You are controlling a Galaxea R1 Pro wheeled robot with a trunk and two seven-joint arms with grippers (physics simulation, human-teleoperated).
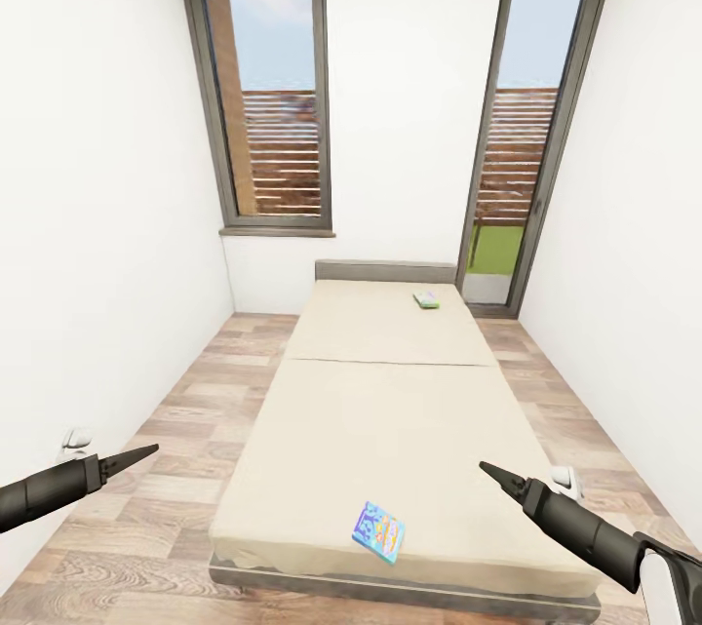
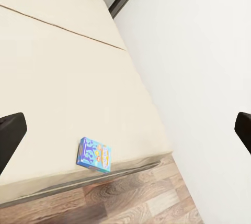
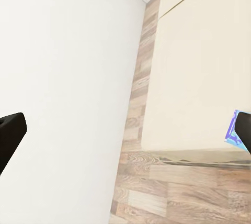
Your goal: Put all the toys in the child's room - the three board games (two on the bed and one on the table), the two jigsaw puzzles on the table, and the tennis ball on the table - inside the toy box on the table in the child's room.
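The head camera looks from the foot of the bed (image 1: 390,410) down its length toward two tall windows (image 1: 263,89). The left wrist camera faces across the mattress's near end. The right wrist camera faces the floor (image 3: 138,109) beside it. All share the small blue board game (image 2: 94,155).

- You get bright, even daylight: the two tall dark-framed windows (image 1: 265,94) on the far wall show pale sky, and the plain white walls (image 1: 88,215) carry no glare.
- Shadows are weak; you see only a thin dark band under the low beige-sheeted bed (image 1: 390,410) along its near edge.
- Your head view bends at the edges, so the window frames lean outward.
- All views look soft, with blurred print on the small blue flat game box (image 1: 378,531).
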